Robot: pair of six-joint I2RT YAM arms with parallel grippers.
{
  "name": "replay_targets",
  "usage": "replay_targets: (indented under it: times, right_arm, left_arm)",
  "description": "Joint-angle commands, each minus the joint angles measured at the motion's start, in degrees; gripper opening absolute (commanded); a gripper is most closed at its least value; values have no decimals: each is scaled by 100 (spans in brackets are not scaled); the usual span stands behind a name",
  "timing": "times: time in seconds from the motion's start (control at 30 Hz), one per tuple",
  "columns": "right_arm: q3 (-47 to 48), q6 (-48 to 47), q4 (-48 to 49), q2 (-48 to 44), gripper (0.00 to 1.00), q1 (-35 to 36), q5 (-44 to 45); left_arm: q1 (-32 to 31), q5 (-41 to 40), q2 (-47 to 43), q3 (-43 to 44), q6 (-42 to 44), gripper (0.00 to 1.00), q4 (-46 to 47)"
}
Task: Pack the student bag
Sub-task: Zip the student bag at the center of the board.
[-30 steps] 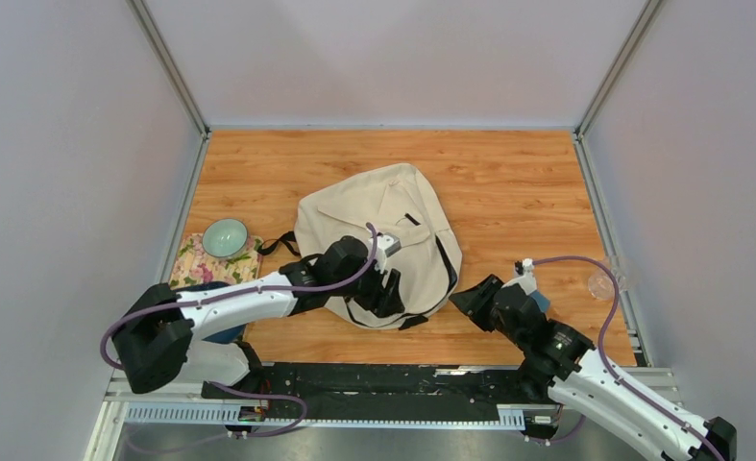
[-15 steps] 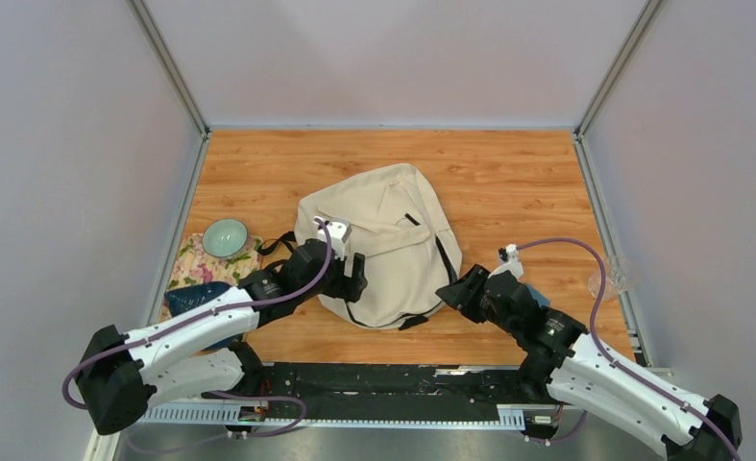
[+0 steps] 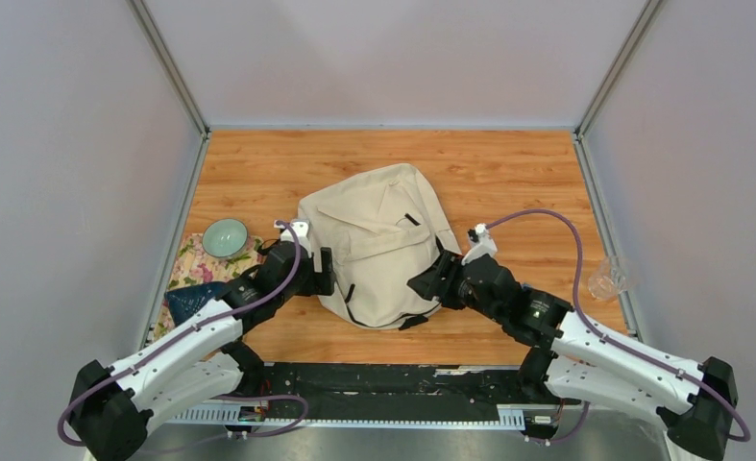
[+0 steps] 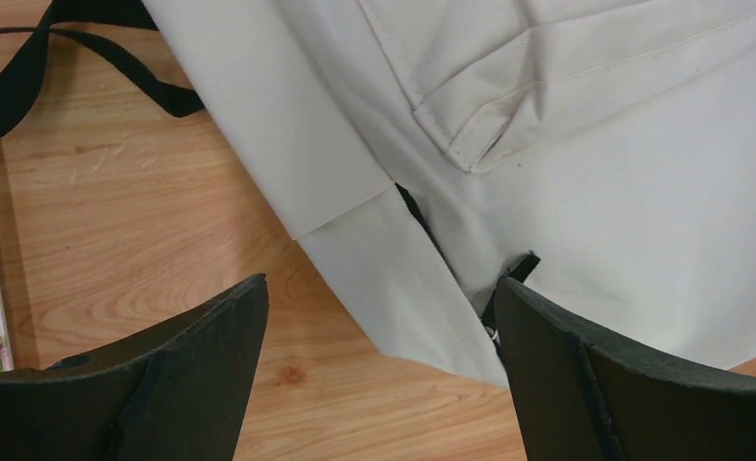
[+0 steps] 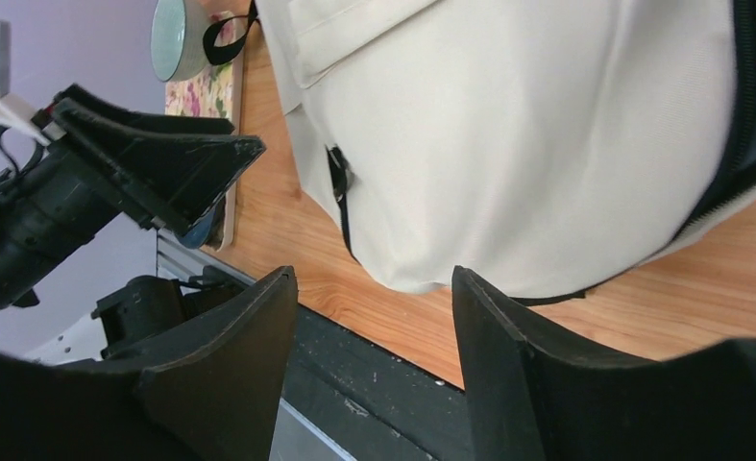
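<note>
We can read no text, label, brand, number or sign in any of the views. The large cream-beige soft fabric backpack [image 3: 383, 240] shows us only plain cloth wherever its surface is in view.

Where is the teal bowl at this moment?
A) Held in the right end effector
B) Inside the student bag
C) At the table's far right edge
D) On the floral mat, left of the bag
D: the teal bowl sits on the floral mat, to the left of the student bag.
</note>
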Motion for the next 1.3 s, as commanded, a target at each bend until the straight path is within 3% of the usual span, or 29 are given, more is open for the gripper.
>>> replay_targets:
  times: [0.0, 0.47, 0.7, 0.93, 1.07, 1.27]
  right_arm:
    - [512, -291, 269, 382, 63, 280, 159]
    - [969, -273, 954, 1683, 61, 817, -157]
    - [1303, -264, 1148, 2403, 59, 852, -289]
    - [1690, -115, 1525, 3343, 56, 869, -597]
    - [1848, 78, 1561, 3731, 54, 922, -536]
    - [1883, 342, 1596, 4160, 47, 931, -351]
  left_arm:
    - [344, 332, -109, -129, -178, 94, -44]
    - [2154, 2600, 40, -1122, -740, 92, 747]
    - [2173, 3259, 348, -1404, -1127, 89, 1564]
    - [2164, 3357, 576, -1492, -1171, 87, 2004]
    - [2164, 3454, 673, -1693, -1259, 80, 2337]
    - [2173, 3629, 752, -1817, -1408, 52, 2725]
